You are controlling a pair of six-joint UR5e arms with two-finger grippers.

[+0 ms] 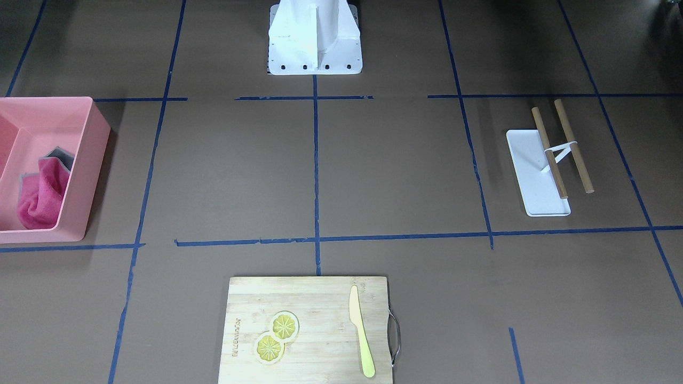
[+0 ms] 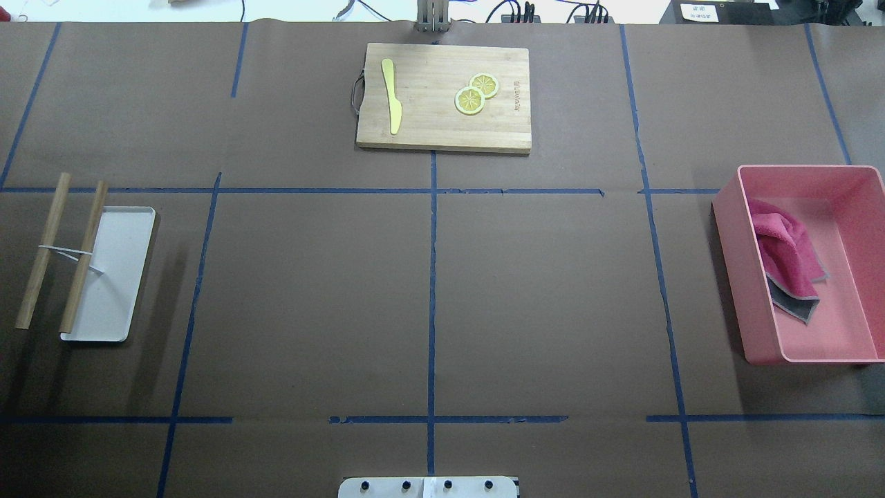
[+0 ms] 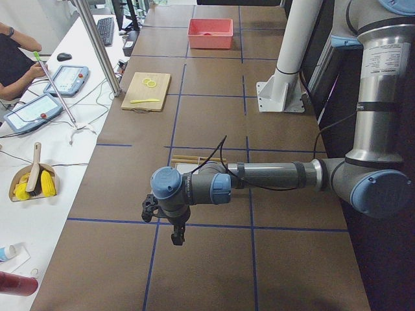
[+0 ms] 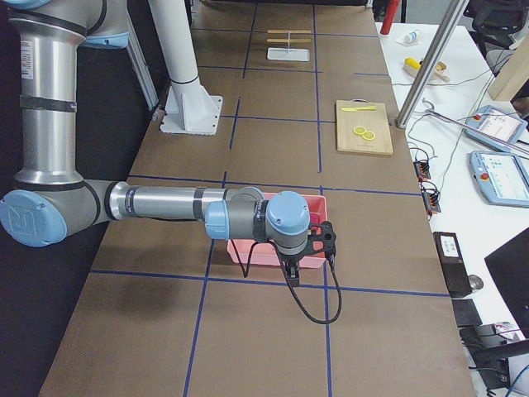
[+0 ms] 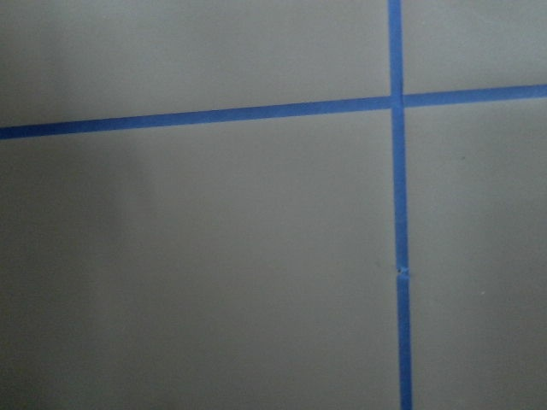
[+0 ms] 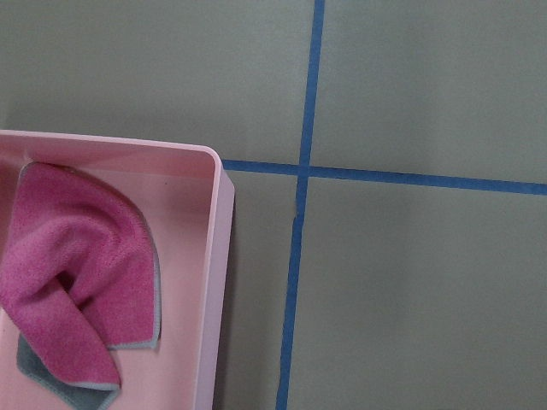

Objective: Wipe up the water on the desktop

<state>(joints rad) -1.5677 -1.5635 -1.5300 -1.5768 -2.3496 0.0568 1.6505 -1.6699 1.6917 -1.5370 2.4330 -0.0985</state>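
Observation:
The desktop [image 2: 311, 297] is a matte dark-brown surface crossed by blue tape lines; I see no water on it in any view. A pink cloth [image 2: 785, 252] lies crumpled in a pink bin [image 2: 733, 277] at the robot's right. The right gripper [image 4: 291, 271] hangs beside the bin's near edge, seen only in the exterior right view. The right wrist view shows the cloth [image 6: 77, 290] below and to the left. The left gripper [image 3: 176, 236] hangs over bare desktop near a white tray, seen only in the exterior left view. I cannot tell whether either gripper is open or shut.
A bamboo cutting board [image 2: 429, 128] with a yellow knife [image 2: 392, 97] and two lemon slices [image 2: 476, 93] lies at the far middle. A white tray [image 2: 117, 277] with two joined wooden sticks [image 2: 66, 252] sits at the robot's left. The robot's base [image 1: 315, 37] stands at the near edge.

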